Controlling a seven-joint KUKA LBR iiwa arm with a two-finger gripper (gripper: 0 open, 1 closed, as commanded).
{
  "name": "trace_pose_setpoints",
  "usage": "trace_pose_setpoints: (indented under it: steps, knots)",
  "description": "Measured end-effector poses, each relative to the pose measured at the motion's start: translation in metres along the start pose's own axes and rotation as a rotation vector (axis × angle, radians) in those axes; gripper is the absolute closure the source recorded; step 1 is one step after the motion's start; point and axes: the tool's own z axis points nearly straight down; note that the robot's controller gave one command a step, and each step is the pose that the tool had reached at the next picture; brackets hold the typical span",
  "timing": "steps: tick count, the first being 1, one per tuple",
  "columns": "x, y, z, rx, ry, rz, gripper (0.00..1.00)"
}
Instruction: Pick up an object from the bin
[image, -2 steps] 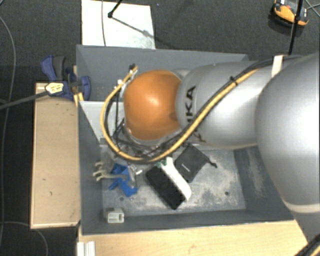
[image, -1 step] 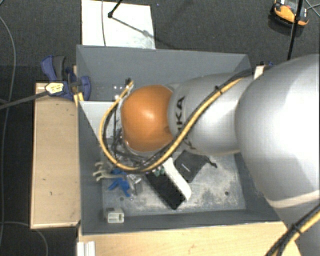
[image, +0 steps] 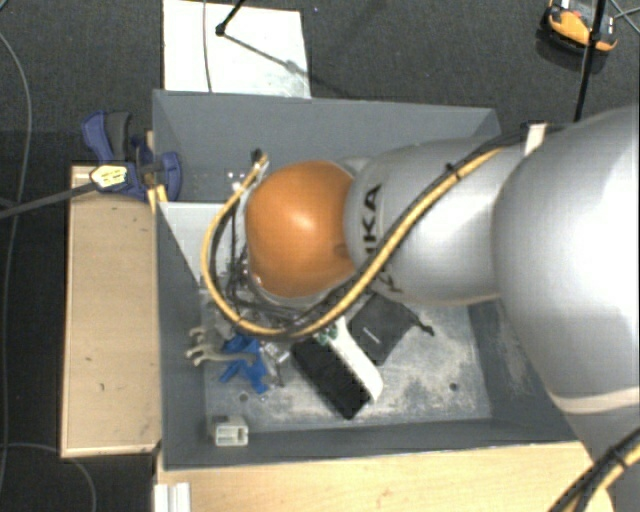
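Observation:
My gripper (image: 210, 338) reaches down at the bin's left side, under the arm's orange cover, and most of it is hidden. Right beside it, on its lower right, a small blue plastic thing (image: 244, 362) lies on the bin floor, touching or nearly touching the metal parts. A long black block with a white side (image: 343, 378) lies slantwise to the right of the blue thing.
A dark flat piece (image: 385, 326) lies partly under the arm at the bin's middle. A small pale grey box (image: 230, 433) sits in the front left corner. The arm covers the bin's back and right.

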Motion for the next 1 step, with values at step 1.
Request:
trace_pose_setpoints:
  steps: [1]
  knots:
    - [0.0165, -0.0084, -0.0299, 0.003, -0.016, 0.01, 0.0]
